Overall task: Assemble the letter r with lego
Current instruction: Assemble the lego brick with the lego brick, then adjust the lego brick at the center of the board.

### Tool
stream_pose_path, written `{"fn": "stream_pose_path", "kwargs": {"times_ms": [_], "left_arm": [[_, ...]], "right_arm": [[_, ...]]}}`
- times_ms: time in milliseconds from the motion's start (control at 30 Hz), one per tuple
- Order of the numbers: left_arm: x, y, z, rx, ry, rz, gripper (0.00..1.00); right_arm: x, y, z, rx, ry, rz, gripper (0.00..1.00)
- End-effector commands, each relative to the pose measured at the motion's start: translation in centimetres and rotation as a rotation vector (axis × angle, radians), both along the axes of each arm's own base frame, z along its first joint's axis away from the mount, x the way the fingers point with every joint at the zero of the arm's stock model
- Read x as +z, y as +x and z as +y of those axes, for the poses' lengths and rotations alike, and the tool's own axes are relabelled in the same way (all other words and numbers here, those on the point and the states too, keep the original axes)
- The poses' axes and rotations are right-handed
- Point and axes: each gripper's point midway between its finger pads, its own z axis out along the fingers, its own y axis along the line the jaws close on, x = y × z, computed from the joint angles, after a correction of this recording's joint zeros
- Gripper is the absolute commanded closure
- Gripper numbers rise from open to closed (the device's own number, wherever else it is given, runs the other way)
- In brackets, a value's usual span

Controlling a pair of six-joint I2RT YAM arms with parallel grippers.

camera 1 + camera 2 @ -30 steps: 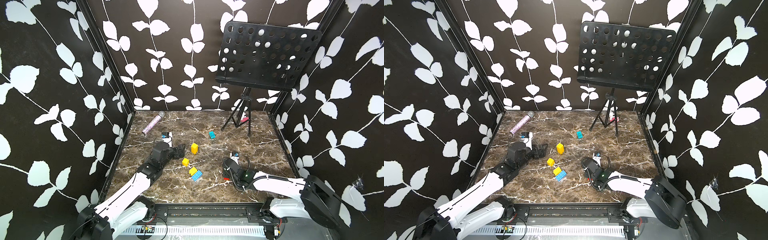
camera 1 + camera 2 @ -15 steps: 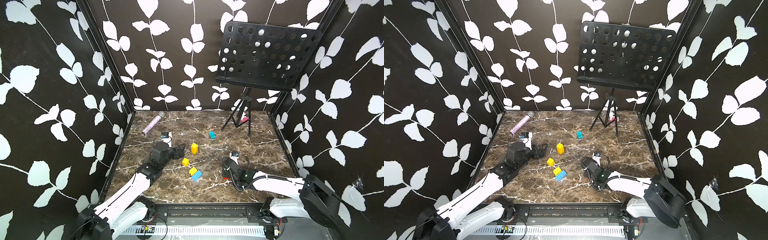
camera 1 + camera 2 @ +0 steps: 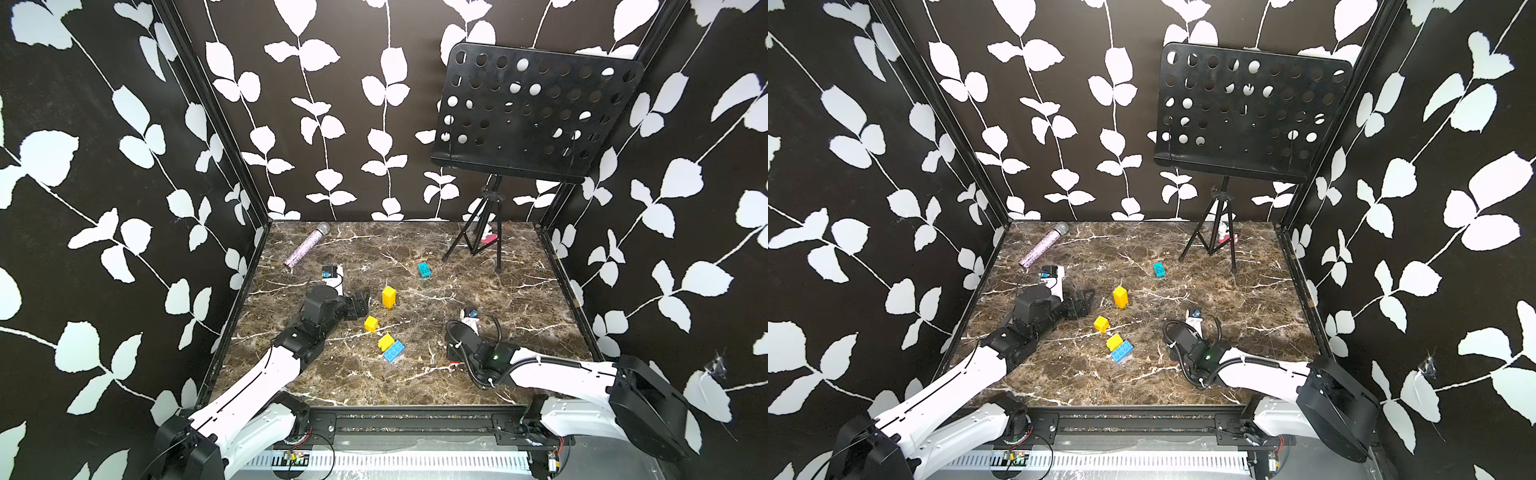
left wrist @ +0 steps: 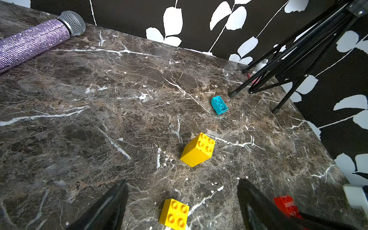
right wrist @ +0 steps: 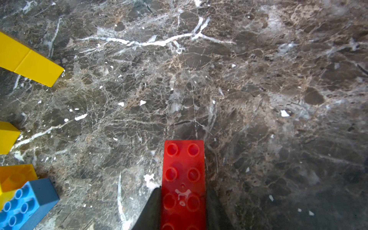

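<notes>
Little differs from a second ago: the music stand (image 3: 536, 112), the purple microphone (image 3: 305, 250) and the loose bricks lie where they lay, and my arms have barely shifted. My left pincer (image 3: 360, 303) gapes empty near the tall yellow stack (image 3: 389, 297) and a single yellow brick (image 3: 371, 324). My right pincer (image 5: 183, 191) is clenched on a long red brick (image 5: 183, 169), right of the blue brick (image 3: 394, 352), which touches a second yellow brick (image 3: 386, 341). The teal brick (image 3: 424, 270) lies apart, near the stand's legs.

From above, wrist and cable cover my right pincer; only a red sliver shows. The red brick's near end is cut off in the wrist view. A pinkish thing (image 3: 489, 240) behind the tripod legs I cannot make out.
</notes>
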Motion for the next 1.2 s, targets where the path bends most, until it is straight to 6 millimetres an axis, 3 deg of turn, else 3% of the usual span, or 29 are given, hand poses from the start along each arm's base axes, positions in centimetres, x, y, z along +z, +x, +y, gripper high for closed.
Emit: {"fn": "stream_pose_path", "kwargs": {"times_ms": [0, 333, 567, 667, 900, 1000, 1167], "left_arm": [[0.2, -0.3, 0.4, 0.008, -0.009, -0.014, 0.12], [-0.1, -0.9, 1.0, 0.026, -0.019, -0.021, 0.12], [-0.2, -1.1, 1.2, 0.031, -0.027, -0.021, 0.12], [-0.2, -1.2, 1.2, 0.030, -0.025, -0.021, 0.12], [-0.2, -1.3, 1.3, 0.030, -0.020, -0.019, 0.12], [-0.3, -1.2, 1.2, 0.028, -0.017, -0.017, 0.12], [-0.4, -1.0, 1.1, 0.024, -0.006, -0.013, 0.12]], "right_arm": [[-4.9, -5.0, -3.7, 0.039, -0.188, 0.249, 0.84], [-6.5, -7.6, -4.1, 0.091, -0.193, 0.379, 0.86], [-5.7, -7.9, -3.8, 0.108, -0.181, 0.360, 0.87], [-3.7, -6.3, -3.5, 0.103, -0.178, 0.269, 0.86], [5.1, -0.7, 0.3, 0.181, -0.137, -0.015, 0.82], [7.0, 1.5, 1.3, 0.200, -0.094, -0.079, 0.80], [8.6, 5.4, 2.8, 0.251, 0.031, -0.148, 0.78]]}}
